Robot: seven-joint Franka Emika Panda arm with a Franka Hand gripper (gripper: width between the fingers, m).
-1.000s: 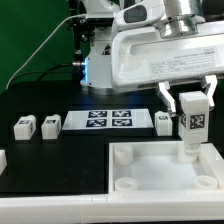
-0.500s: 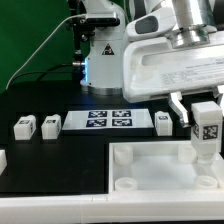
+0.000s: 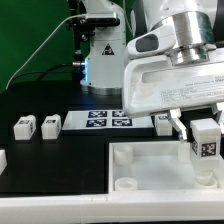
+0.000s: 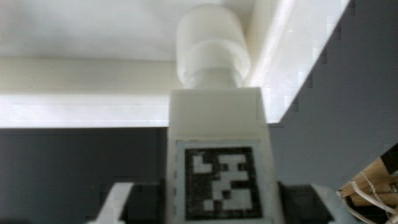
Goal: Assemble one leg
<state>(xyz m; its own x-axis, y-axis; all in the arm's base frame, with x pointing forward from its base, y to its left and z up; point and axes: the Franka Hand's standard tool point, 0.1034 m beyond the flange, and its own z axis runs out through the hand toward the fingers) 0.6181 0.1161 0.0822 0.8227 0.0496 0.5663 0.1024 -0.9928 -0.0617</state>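
Note:
My gripper is shut on the leg, a small white post with a black-and-white tag on its face. It holds the leg upright over the near corner, at the exterior view's right, of the large white tray. The leg's lower end is in view inside the tray's rim. In the wrist view the leg runs up the middle between my fingers, its round peg end pointing at the round socket in the tray's corner.
Three more small white tagged posts stand on the black table: two at the exterior view's left and one behind the tray. The marker board lies between them. A white block sits at the left edge.
My gripper has carried the leg toward the exterior view's right and lower, from above the tray's far right corner to its near right corner.

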